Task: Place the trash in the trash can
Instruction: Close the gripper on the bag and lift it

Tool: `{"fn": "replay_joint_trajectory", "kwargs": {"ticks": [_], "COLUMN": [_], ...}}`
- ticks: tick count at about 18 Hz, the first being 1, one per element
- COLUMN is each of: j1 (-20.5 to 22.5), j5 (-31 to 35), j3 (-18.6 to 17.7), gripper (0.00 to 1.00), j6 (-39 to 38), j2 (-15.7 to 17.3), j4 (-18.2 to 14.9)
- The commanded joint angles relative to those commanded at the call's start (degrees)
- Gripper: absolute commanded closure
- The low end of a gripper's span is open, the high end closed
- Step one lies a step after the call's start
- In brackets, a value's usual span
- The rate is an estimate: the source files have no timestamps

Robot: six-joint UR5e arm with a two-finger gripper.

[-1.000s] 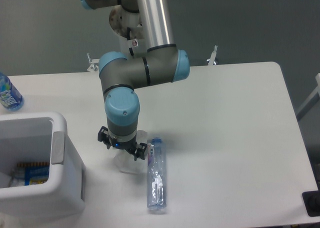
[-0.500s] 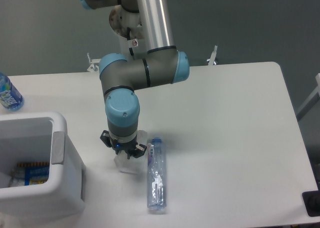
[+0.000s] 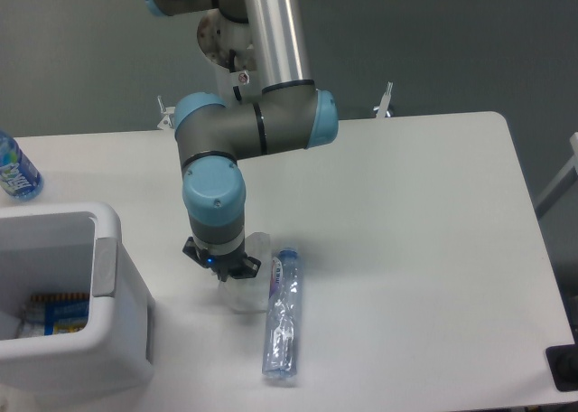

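The crumpled whitish plastic wrapper (image 3: pixel 246 293) lies on the white table just under my gripper (image 3: pixel 223 269). The gripper points straight down with its jaws drawn together on the wrapper's top. The slim clear bottle with a white-red label (image 3: pixel 282 314) lies on its side just right of the wrapper, cap end away from the front edge. The white trash can (image 3: pixel 54 217) stands at the front left, its grey tab (image 3: pixel 104 267) facing the gripper, about a hand's width to the left.
A bottle with a bright blue label (image 3: pixel 14 169) stands at the table's far left, behind the bin. Packets (image 3: pixel 54 313) lie inside the bin. The table's front edge runs close below the lying bottle.
The jaws have closed from wide open onto the wrapper. The wrist has shifted slightly left and the wrapper is bunched up; the lying bottle was nudged a little.
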Motion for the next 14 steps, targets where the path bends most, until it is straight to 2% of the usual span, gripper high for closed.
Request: {"fn": "replay_joint_trajectory", "kwargs": {"ticks": [3,6,9,11,14], "j1": [0.3,1.8,5.6,9.8,15.1], "j5": [-1.0,-5.6,-12.4,-19.0,-29.3], "j3": [0.4,1.7,6.6,10.7,16.4], "gripper": [1.00,1.00,1.00,1.00,1.00], "j6": [0.4,0.4,0.1,-0.6,-8.5], "j2": [3.2,7.0,10.5,12.0,12.3], "j4": [-0.1,-0.1,0.0,0.2,0.6]}}
